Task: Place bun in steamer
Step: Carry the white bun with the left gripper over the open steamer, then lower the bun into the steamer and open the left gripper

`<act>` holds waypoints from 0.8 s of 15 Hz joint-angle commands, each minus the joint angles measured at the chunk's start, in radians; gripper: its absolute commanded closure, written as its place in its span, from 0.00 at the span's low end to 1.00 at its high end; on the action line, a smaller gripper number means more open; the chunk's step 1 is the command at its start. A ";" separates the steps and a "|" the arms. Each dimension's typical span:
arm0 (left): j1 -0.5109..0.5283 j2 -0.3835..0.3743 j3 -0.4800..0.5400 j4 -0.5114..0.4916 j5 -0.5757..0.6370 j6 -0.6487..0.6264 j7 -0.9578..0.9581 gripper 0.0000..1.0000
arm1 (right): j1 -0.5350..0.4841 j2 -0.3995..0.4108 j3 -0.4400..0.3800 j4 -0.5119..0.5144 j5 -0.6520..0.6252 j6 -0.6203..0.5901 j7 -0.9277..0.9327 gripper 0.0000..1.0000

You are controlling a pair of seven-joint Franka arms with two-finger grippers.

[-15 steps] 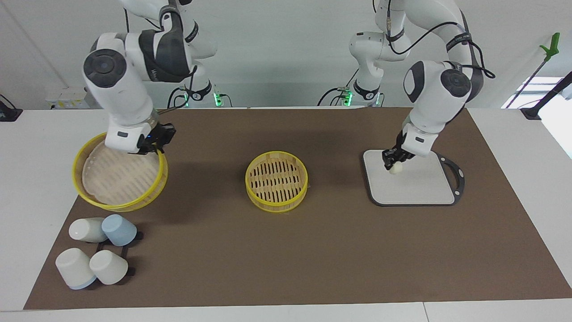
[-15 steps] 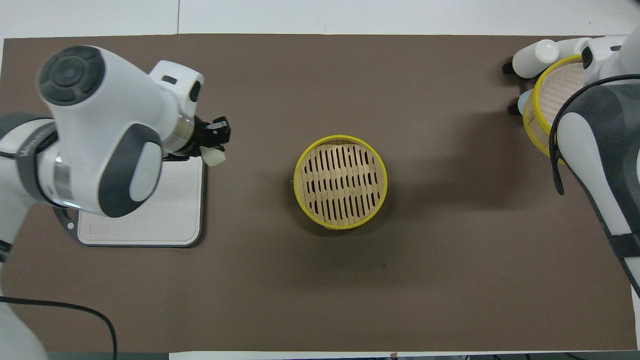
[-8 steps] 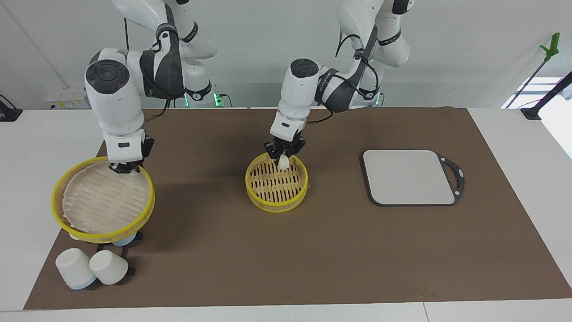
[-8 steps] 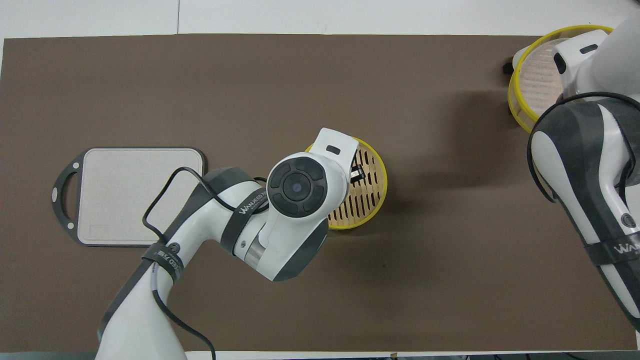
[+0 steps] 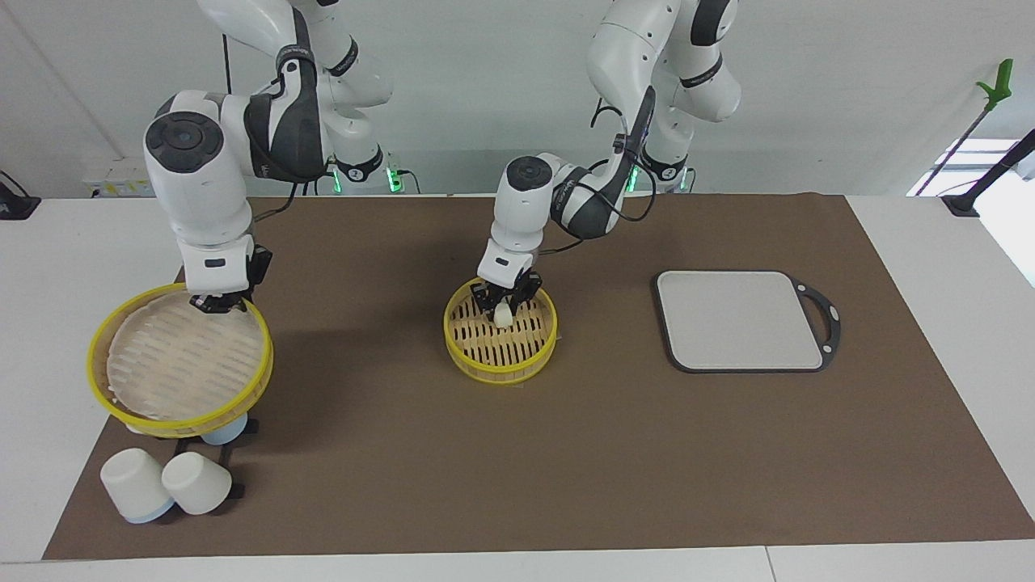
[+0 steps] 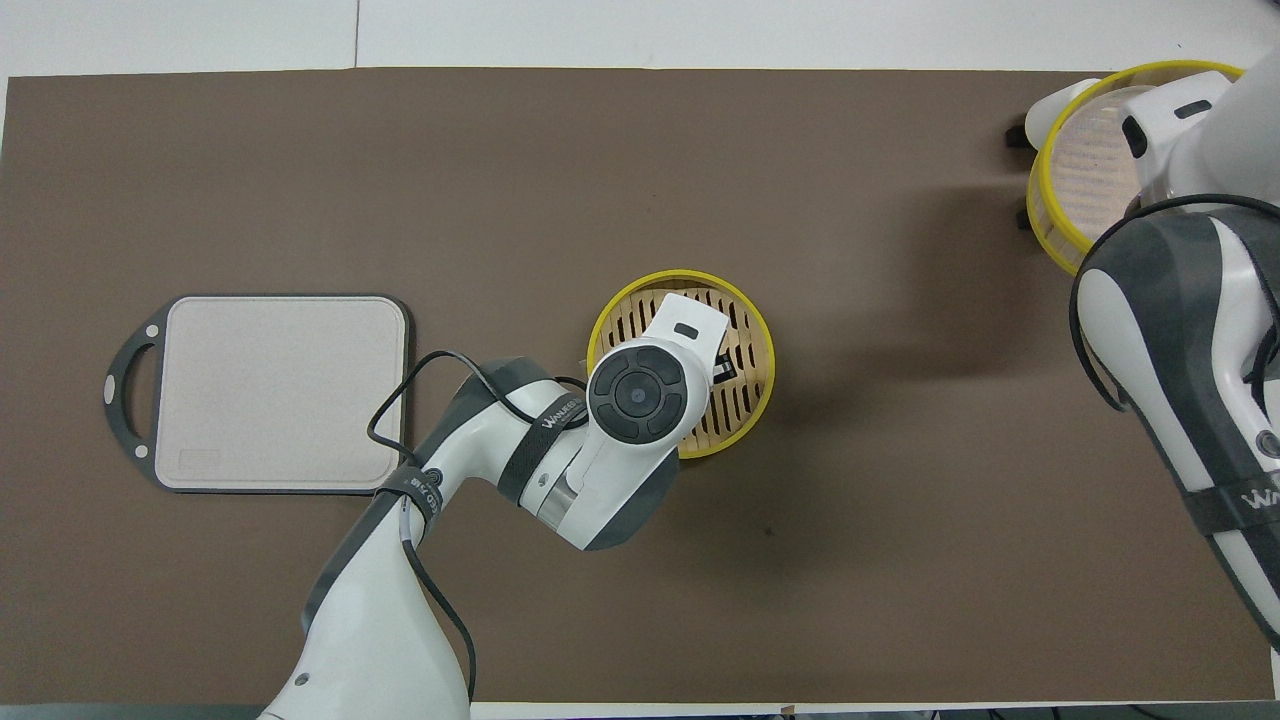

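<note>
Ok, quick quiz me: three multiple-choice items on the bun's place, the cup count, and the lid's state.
1. Where is the bun?
A. on the grey board
B. between the left tool's opening jaws, low inside the steamer
C. beside the cups

2. How many cups show fully, clear of the lid, in the facing view?
A. two
B. five
C. none

3. What state is the lid in?
A. closed on the steamer
B. flat on the mat
C. held up by the right tool

Answers:
1 B, the left tool is releasing it within the steamer.
2 A, two cups lie at the mat's corner.
3 C, the right tool holds its rim above the cups.
</note>
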 commanded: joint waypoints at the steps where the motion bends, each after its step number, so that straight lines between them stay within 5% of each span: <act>1: -0.015 -0.032 0.016 -0.005 0.002 -0.013 -0.047 0.00 | -0.011 -0.036 0.009 -0.036 -0.024 0.024 -0.023 1.00; 6: 0.098 -0.248 0.016 -0.005 0.002 -0.327 0.020 0.00 | -0.003 -0.036 0.010 -0.036 0.017 0.018 0.059 1.00; 8: 0.210 -0.344 0.023 -0.004 0.002 -0.483 0.162 0.00 | 0.030 -0.035 0.030 -0.027 0.094 0.010 0.278 1.00; 12: 0.521 -0.432 0.026 0.057 0.027 -0.734 0.640 0.00 | 0.280 -0.027 0.042 -0.022 0.146 0.022 0.859 1.00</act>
